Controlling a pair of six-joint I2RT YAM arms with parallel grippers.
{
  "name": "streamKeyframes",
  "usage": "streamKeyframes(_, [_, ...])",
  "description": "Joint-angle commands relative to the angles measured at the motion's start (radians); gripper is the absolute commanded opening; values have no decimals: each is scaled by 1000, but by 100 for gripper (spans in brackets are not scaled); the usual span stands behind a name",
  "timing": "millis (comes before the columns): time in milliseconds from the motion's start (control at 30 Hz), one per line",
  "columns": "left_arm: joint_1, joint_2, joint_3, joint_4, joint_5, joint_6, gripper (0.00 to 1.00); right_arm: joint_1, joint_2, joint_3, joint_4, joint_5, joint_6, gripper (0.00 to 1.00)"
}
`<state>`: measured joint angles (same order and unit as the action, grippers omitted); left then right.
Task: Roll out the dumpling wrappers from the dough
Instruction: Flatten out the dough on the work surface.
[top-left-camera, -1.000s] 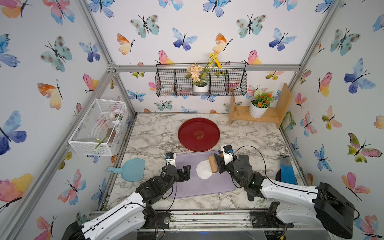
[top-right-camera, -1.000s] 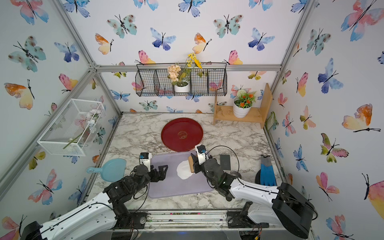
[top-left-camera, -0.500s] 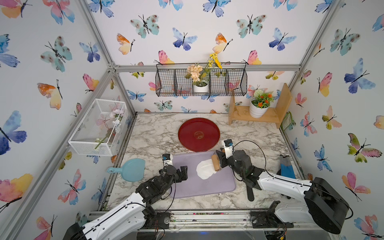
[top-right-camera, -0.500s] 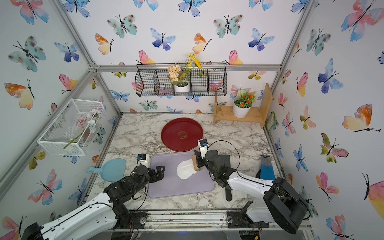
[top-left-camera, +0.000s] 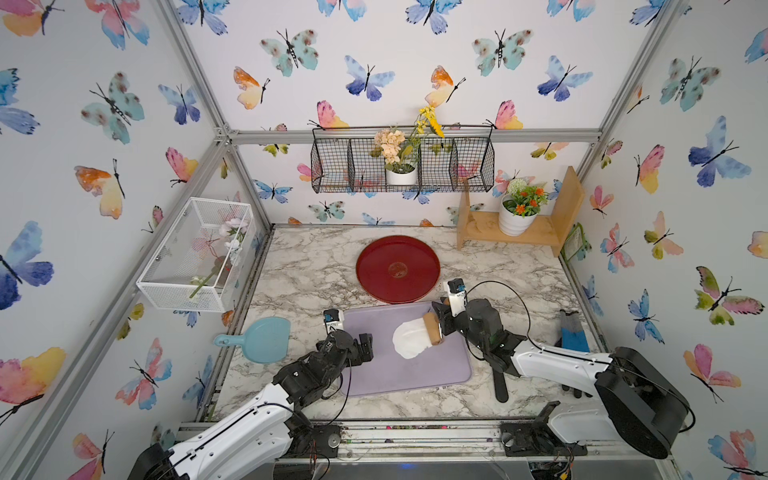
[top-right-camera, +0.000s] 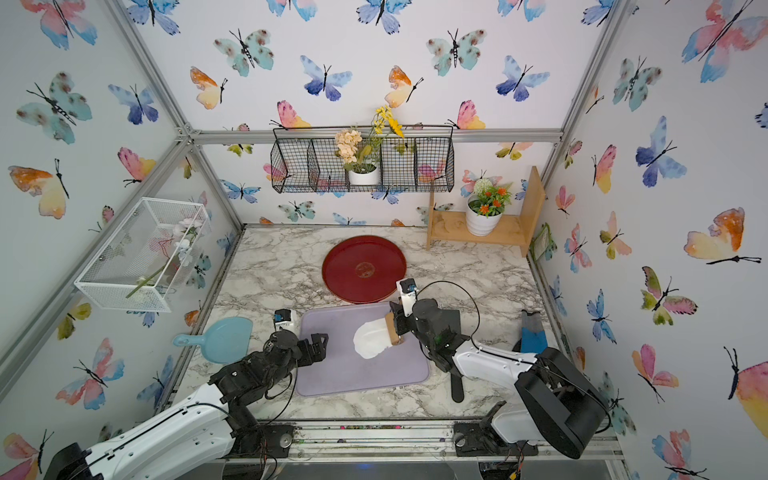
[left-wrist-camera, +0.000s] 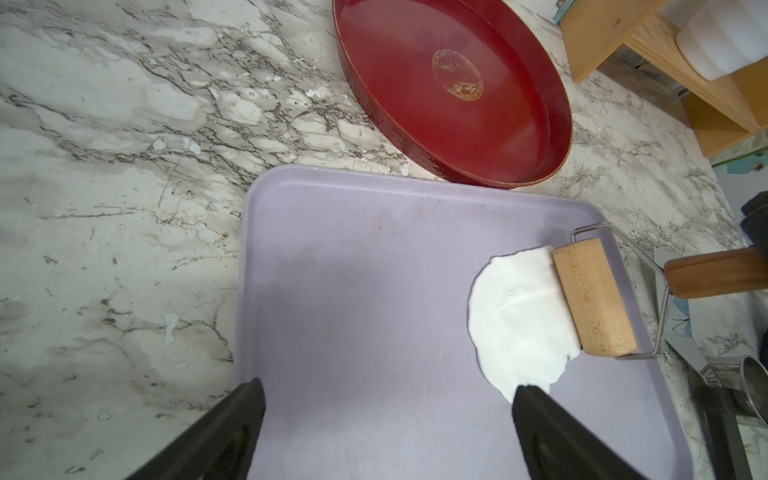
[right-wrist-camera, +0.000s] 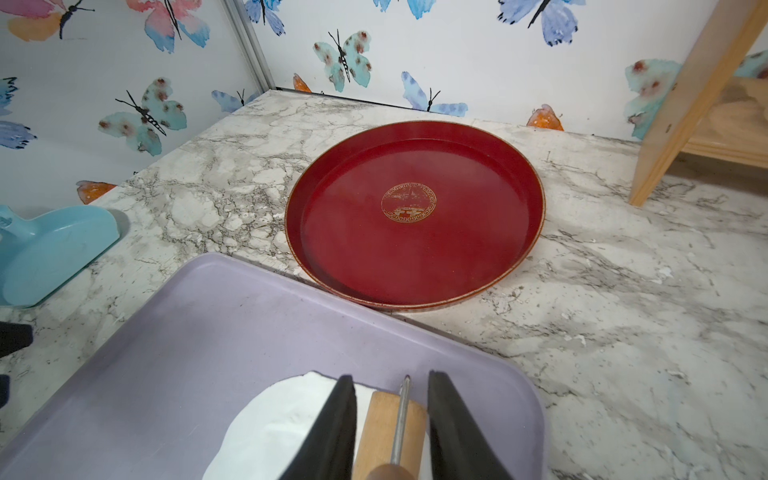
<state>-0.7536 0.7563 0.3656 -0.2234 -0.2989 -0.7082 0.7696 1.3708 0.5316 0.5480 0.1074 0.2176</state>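
Both top views look down on a marbled tabletop (top-left-camera: 316, 266) enclosed by butterfly-papered walls. Largest on it is a lavender rectangular tray (top-left-camera: 399, 374), at 6 o'clock of the table between the two arms. Right against that tray's 12 o'clock edge sits a round red tray (top-left-camera: 374, 257) with a gold emblem at its centre. At 9 o'clock of the lavender tray, off its edge, lies a light blue dustpan (top-left-camera: 266, 340) with its handle pointing to 9 o'clock. The dough (top-left-camera: 409, 341), a flattened white sheet with an uneven outline, lies on the lavender tray toward its 2 o'clock corner. A wooden roller (left-wrist-camera: 594, 299) has its pale barrel resting on the dough's 3 o'clock edge, with the wire frame and darker handle running off toward 3 o'clock. The right gripper (right-wrist-camera: 390, 399) is clenched on that handle, and its black fingers (right-wrist-camera: 340, 428) flank the barrel in the right wrist view. The left gripper (left-wrist-camera: 388, 386) hangs over the lavender tray's 9 o'clock side, jaws spread wide with nothing between them, and apart from the dough in both top views.
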Motion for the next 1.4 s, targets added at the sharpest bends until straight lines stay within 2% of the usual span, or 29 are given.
streamKeyframes(0, [9, -8, -4, -14, -20, -2, 99, 0, 36, -28, -75, -92, 12, 2])
streamKeyframes(400, [16, -18, 9, -31, -25, 4, 99, 23, 131, -12, -137, -97, 76, 2])
streamKeyframes(1000, [24, -44, 15, -57, -34, 8, 99, 123, 202, -74, -59, -16, 179, 2])
streamKeyframes(1367, [26, -59, 18, -72, -37, 5, 99, 173, 300, -25, -68, 3, 213, 2])
